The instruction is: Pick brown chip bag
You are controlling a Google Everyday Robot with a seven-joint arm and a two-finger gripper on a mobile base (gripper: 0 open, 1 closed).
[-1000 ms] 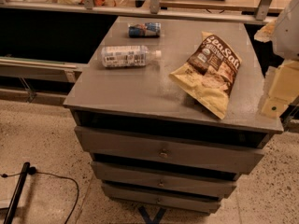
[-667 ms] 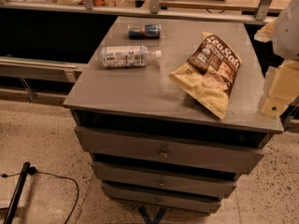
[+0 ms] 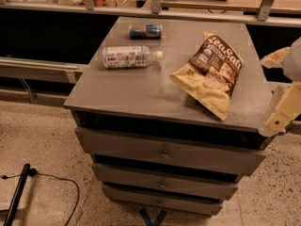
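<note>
End effector [image 3: 282, 111] right of brown chip bag [image 3: 211, 72] (apart).

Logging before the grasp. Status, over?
Copy: end effector low at right edge, beside cabinet; brown chip bag flat on top, right side, untouched; bottle, blue can farther left, not in the way.

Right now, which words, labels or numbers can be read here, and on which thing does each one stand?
"Sea Salt": white letters on the brown chip bag.
Clear plastic bottle: label print too blurred to read.
Small blue can: markings too blurred to read.
Gripper, at the right edge beside the cabinet: no text seen.
</note>
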